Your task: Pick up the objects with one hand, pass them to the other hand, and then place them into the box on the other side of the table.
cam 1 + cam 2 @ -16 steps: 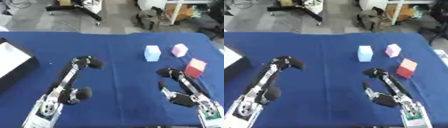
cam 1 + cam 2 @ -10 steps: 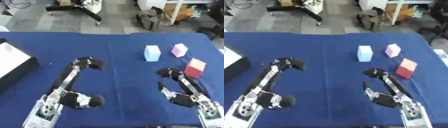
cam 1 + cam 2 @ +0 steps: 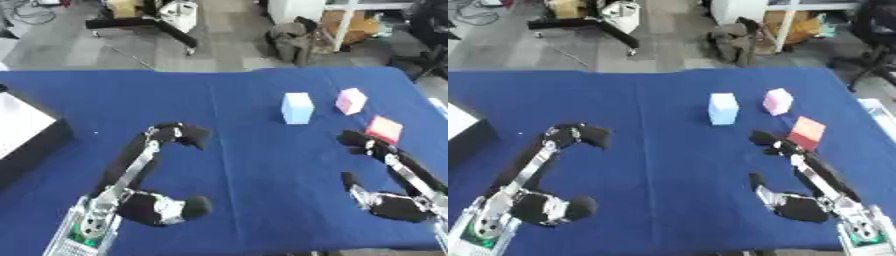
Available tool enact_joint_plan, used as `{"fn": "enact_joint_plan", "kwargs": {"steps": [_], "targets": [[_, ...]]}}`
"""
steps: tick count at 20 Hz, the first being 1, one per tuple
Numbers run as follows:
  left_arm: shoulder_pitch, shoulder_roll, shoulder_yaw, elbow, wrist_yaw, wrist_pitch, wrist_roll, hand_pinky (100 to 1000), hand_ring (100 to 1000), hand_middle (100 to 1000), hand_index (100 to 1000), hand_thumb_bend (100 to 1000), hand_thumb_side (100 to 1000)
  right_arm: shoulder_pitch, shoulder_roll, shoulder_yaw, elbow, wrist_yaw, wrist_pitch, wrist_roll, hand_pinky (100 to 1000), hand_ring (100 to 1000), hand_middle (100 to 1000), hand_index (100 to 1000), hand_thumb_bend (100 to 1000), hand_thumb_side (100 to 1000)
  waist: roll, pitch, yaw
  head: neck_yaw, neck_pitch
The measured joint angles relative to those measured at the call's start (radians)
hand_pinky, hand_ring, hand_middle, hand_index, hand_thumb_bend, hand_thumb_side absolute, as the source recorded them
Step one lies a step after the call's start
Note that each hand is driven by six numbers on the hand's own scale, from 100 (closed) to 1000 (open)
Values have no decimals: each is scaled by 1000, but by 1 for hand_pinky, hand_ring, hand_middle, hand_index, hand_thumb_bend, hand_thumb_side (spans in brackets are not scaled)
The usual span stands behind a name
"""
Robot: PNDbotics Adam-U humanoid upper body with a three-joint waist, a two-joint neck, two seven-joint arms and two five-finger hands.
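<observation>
In the left eye view, three blocks sit on the far right part of the blue surface (image 3: 236, 115): a light blue block (image 3: 297, 107) nearest the middle, a pink block (image 3: 351, 101) just to its right and slightly farther, and a red block (image 3: 384, 129) nearer and further right. The box (image 3: 26, 135), white inside with dark walls, lies at the left edge, well apart from all three. The right hand (image 3: 385, 200) hovers above the near right with its fingers (image 3: 354, 142) straight and apart, the tips just beside the red block but not visibly touching it, holding nothing. The left hand (image 3: 144, 200) hovers above the near left, fingers (image 3: 179, 135) relaxed and spread, empty too. In the right eye view the same layout holds: the right hand (image 3: 798, 202) points up toward the red block (image 3: 807, 132), with the light blue block (image 3: 723, 108) and pink block (image 3: 778, 101) beyond it, and the left hand (image 3: 527, 202) hovers well apart from the box (image 3: 465, 137). The step in hand appears to be the first pick. It would go best if the right hand takes the closest block, the red one, closing thumb and fingers on opposite flat faces and leaving part of the block exposed, so the left hand can take hold of it over the middle of the surface.
</observation>
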Motion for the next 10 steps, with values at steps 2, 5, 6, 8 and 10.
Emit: {"fn": "enact_joint_plan", "kwargs": {"steps": [2, 5, 6, 8, 10], "targets": [[1, 0, 0, 2, 0, 1, -2, 714, 674, 578, 800, 715, 863, 31, -59, -16, -8, 9, -10, -39, 894, 973, 955, 1000, 100, 319, -1, -1, 0, -11, 0], [1, 0, -1, 6, 0, 4, -4, 714, 674, 578, 801, 689, 891, 57, -130, -37, -3, 21, -12, -100, 899, 978, 962, 1000, 100, 282, -2, -1, 1, -25, 0], [1, 0, -1, 6, 0, 5, -5, 714, 674, 578, 801, 687, 892, 61, -149, -42, 5, 23, -12, -118, 899, 978, 963, 1000, 100, 282, -2, -1, 3, -31, 0], [0, 0, -4, 6, 0, 7, -7, 714, 674, 577, 802, 679, 901, 60, -179, -49, 31, 24, -10, -147, 900, 980, 965, 1000, 100, 281, -4, -1, 6, -43, 0], [0, 0, -7, 6, 0, 10, -10, 714, 674, 577, 802, 673, 904, 58, -203, -52, 69, 20, -10, -167, 901, 982, 965, 1000, 100, 277, -5, -1, 7, -56, 0]]}}
